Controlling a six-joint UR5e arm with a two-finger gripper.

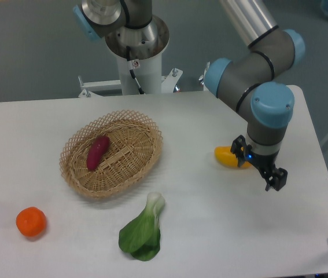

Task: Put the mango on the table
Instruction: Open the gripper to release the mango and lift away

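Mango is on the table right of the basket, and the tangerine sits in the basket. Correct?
Not quite. The camera view shows the sweet potato in the basket, while the tangerine lies on the table. The mango is right of the basket.

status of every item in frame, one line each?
mango: lying on the table, partly hidden behind the gripper
gripper: near the mango; jaws open
wicker basket: upright on the table, holding the sweet potato
sweet potato: lying in the basket
tangerine: on the table
bok choy: lying flat on the table
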